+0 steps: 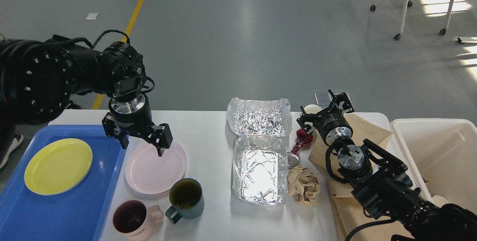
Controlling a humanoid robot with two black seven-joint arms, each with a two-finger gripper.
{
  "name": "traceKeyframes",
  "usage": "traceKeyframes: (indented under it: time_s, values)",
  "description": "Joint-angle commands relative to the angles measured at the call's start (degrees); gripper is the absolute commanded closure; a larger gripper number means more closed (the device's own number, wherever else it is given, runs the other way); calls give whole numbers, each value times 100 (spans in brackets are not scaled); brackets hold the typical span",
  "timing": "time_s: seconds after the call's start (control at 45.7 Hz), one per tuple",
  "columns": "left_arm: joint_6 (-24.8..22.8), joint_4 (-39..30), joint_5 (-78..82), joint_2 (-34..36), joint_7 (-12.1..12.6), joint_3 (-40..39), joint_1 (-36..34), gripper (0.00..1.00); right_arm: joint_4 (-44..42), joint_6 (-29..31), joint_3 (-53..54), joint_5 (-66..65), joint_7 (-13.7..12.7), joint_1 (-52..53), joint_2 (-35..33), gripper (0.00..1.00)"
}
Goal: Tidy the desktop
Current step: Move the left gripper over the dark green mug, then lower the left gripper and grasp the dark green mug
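Two plates show the job at hand: a yellow plate (58,166) already lies in the blue tray (111,196) at lower left, while the pink plate (155,166) sits on the desktop (208,129) just right of it. Left gripper (143,141) hovers above its far rim, fingers spread, empty. Next, I judge, it must lower and pinch that rim. Right gripper (326,108), centre right, looks spread and idle.

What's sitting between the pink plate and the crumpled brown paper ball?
In the head view, between the pink plate and the crumpled paper ball lies bare desktop, then the open foil container. The teal mug sits nearer, just below that line.
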Motion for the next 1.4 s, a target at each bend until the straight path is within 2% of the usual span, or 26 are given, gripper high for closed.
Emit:
traceKeyframes:
  time_s: [0.0,0.197,0.657,0.744,1.379]
  values:
    - [0,120,-30,-215,2,-41,248,4,0,0,0,0,0,0,0,0]
    - [0,252,-56,-268,2,-155,423,4,0,0,0,0,0,0,0,0]
    - [0,1175,-47,-795,90,-138,1065,4,0,0,0,0,0,0,0,0]
    - [0,1184,-56,-813,81,-164,1127,7,0,0,0,0,0,0,0,0]
    - [0,1184,-56,-804,72,-208,1206,7,0,0,0,0,0,0,0,0]
